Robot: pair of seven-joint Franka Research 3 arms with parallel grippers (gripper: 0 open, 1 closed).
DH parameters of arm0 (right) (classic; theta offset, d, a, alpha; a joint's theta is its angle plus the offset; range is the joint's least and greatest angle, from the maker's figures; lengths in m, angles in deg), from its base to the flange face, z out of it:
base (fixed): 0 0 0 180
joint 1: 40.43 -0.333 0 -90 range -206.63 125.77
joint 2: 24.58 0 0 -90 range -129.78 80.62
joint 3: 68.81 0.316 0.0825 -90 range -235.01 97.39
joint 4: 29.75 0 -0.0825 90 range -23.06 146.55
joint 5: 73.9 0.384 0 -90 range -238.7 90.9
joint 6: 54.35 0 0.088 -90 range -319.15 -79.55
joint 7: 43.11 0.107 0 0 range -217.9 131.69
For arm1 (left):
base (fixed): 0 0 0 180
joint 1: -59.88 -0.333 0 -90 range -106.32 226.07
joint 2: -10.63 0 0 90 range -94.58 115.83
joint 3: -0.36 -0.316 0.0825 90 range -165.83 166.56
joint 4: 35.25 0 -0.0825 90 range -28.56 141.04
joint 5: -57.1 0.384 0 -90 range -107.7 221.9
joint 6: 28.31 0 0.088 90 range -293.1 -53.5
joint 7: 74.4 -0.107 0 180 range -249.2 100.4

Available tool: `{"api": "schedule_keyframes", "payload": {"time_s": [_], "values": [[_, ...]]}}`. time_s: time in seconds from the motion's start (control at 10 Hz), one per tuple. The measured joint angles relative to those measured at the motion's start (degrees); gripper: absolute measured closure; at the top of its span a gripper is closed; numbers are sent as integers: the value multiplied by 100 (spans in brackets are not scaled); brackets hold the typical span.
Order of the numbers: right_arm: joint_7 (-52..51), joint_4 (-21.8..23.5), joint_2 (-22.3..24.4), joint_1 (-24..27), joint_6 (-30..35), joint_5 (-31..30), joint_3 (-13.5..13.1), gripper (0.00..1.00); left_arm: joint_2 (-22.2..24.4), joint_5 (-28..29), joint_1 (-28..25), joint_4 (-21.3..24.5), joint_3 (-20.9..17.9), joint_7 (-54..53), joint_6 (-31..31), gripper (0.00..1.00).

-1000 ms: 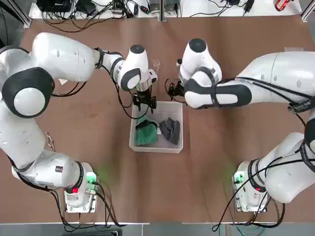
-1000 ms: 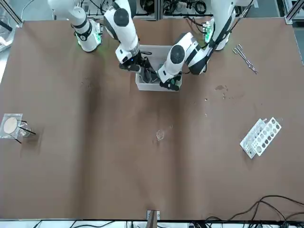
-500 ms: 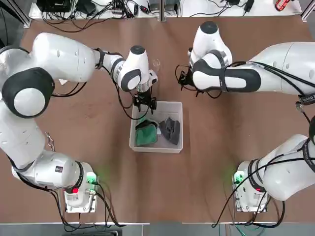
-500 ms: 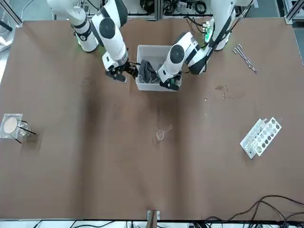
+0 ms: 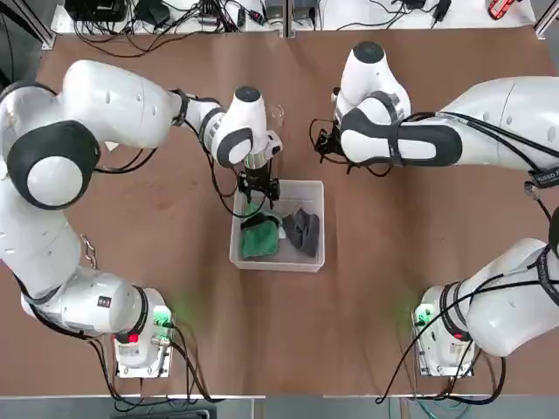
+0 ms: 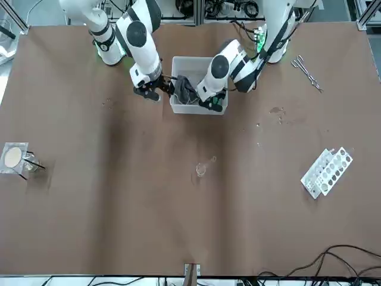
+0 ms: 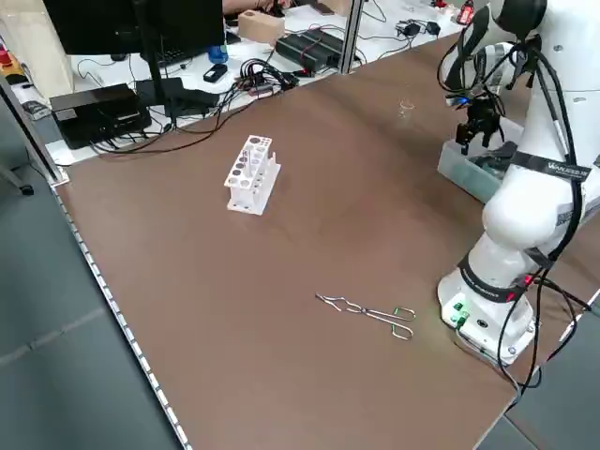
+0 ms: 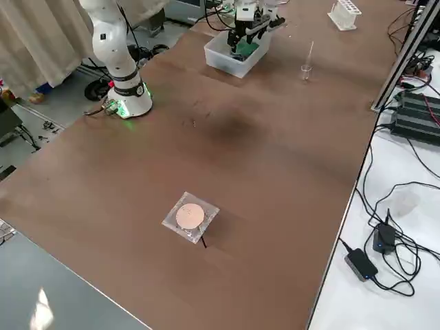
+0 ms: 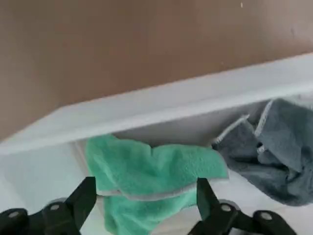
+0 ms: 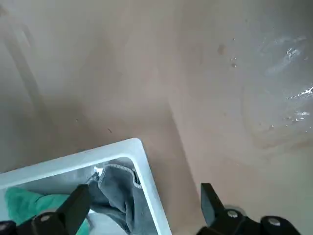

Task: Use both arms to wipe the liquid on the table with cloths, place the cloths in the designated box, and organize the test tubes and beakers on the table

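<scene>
Two cloths, green [image 5: 260, 238] and dark grey [image 5: 302, 232], lie inside the bin [image 5: 280, 264]. The left gripper [image 9: 146, 193], open, hangs over its far-left edge; the right gripper [image 10: 146, 196], also open, hovers just beyond its far-right corner. Bare tabletop [image 5: 367, 297] surrounds the rim.

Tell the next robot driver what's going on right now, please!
Left gripper: open, over the bin, holding nothing.
Right gripper: open and empty, beside the bin.
Green cloth and grey cloth: both inside the bin.
Left: liquid drops still on the table; white rack has no tubes that I can make out.
</scene>
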Motion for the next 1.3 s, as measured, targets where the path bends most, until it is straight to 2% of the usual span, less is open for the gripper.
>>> {"api": "schedule_keyframes", "payload": {"time_s": [0.1, 0.2, 0.3, 0.7, 0.8, 1.0, 1.3], "values": [[1, 1, 0, -6, 0, 0, 0, 0, -109, 0, 31, 3, 0, 26, 0, 18], [4, 1, 0, -13, 0, 0, 0, 0, -216, 0, 33, 8, -1, 98, -1, 21], [4, 1, 0, -15, 0, 0, 0, 0, -289, 0, 43, 9, -2, 189, -1, 30], [5, 1, 0, -19, -1, 0, 0, 0, -306, 0, 145, -6, -1, 445, 67, 92], [6, -3, 0, -19, -1, 0, 0, 0, -240, 0, 129, -81, -3, 453, 279, 99], [12, -101, 1, -24, -25, 3, 4, 0, 187, -11, 89, -420, -1, 469, 1102, 99], [175, -320, 1, -201, -93, 16, 20, 0, 1045, -534, -167, -1054, -19, 303, 2618, 99]]}}
